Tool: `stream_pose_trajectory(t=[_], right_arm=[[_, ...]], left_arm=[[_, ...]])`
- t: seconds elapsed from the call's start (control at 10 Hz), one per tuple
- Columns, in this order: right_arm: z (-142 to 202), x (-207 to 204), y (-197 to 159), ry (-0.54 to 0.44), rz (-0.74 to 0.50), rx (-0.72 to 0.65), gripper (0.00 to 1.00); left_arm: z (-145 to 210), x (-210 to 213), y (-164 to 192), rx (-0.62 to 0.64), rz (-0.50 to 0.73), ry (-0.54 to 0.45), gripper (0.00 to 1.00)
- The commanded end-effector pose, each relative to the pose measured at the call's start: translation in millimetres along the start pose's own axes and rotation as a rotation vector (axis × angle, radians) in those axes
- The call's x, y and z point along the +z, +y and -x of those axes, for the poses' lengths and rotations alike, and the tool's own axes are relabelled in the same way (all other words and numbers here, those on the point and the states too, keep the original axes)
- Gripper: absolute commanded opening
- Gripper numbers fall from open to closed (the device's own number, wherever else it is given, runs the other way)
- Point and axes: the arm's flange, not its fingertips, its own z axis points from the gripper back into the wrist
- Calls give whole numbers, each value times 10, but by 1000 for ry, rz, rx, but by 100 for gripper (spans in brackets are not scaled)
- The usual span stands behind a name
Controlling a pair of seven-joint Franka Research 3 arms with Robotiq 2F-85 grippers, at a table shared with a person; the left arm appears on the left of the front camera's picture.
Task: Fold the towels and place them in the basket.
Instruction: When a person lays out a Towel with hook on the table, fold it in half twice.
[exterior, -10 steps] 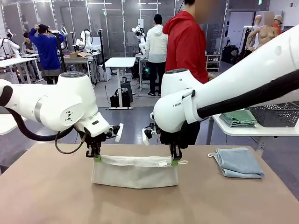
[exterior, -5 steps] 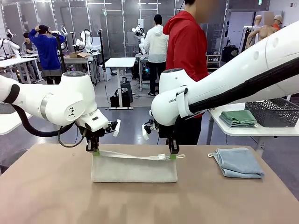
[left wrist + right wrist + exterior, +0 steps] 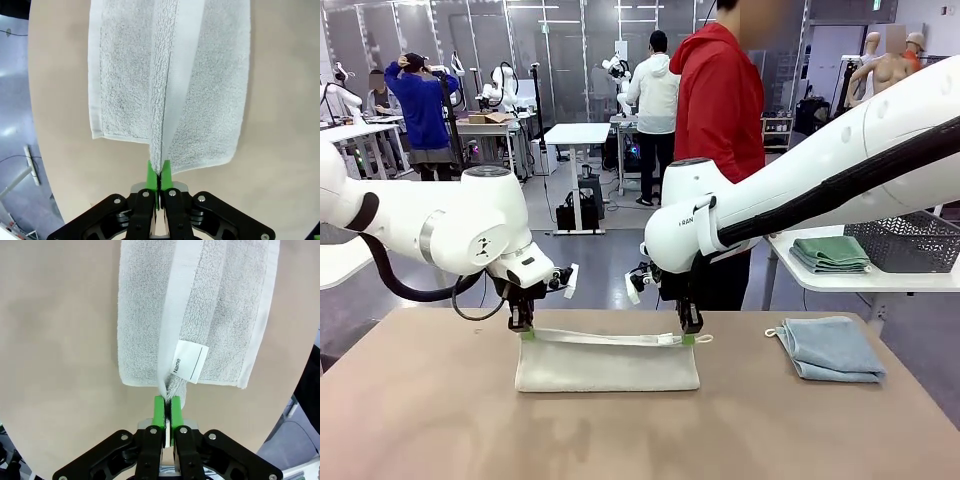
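A cream-white towel lies folded over on the brown table, its upper edge lifted between my two grippers. My left gripper is shut on the towel's left corner; in the left wrist view the green pads pinch the doubled edge of the cloth. My right gripper is shut on the right corner, where a white name tag hangs from the cream towel. A pale blue-grey towel lies folded at the table's right. The dark mesh basket stands on a side table to the right.
A person in a red hoodie stands at the far side of the table. Folded green cloths lie beside the basket on the white side table. Bare tabletop spreads in front of the cream towel.
Both grippers have come down and moved away from me with the towel's edge. The hanging cloth's lower part has settled on the table, folded over.
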Motion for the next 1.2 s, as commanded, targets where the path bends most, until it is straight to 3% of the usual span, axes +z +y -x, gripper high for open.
stream_pose_trajectory(t=[0.0,1.1], right_arm=[[12,-18,-125,-6,2,2,6],[87,-217,-310,-7,11,-69,6]], left_arm=[[-32,-55,166,-24,-11,24,3],[-28,-362,599,-60,14,13,3]])
